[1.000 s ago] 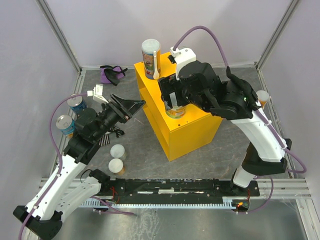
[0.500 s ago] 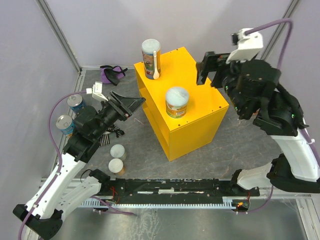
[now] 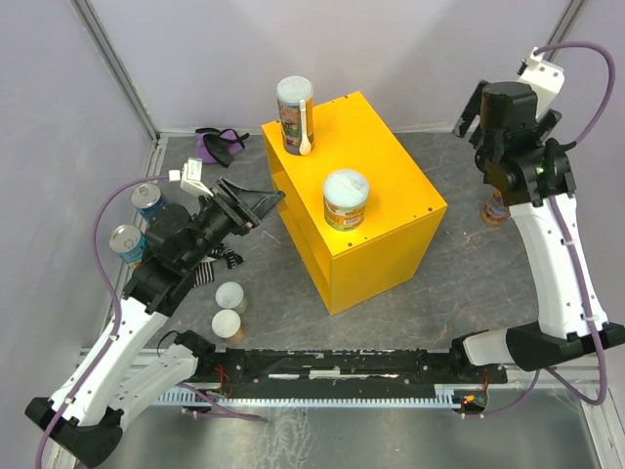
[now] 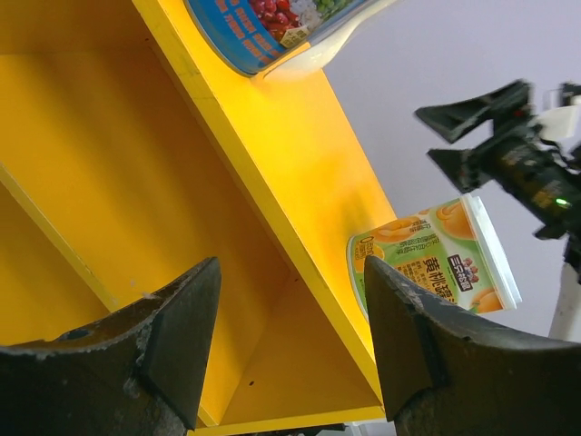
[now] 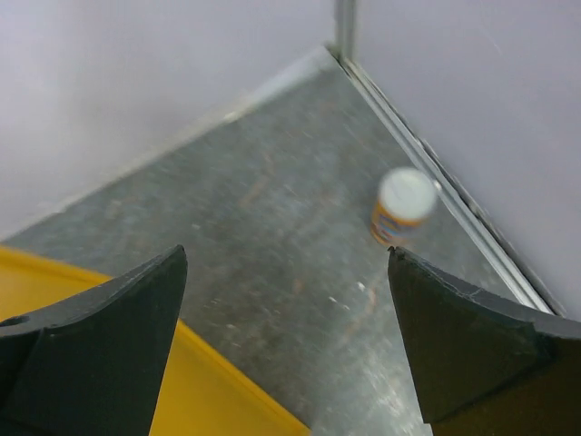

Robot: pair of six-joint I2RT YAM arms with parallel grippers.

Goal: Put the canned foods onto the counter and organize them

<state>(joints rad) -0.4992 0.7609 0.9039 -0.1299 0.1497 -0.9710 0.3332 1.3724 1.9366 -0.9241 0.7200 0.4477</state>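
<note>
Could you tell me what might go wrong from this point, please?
1. The orange tub stands close to the wall rail; the open right claw may catch the rail or tip the tub.
2. The tall can stands at the far corner of the counter; a nudge from the left claw, which points at the hollow side, could shake it off.

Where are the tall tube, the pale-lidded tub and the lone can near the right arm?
tall tube [image 3: 294,91]: top external view, its lid.
pale-lidded tub [image 3: 346,186]: top external view, its lid.
lone can [image 5: 405,192]: right wrist view, its white lid.
</note>
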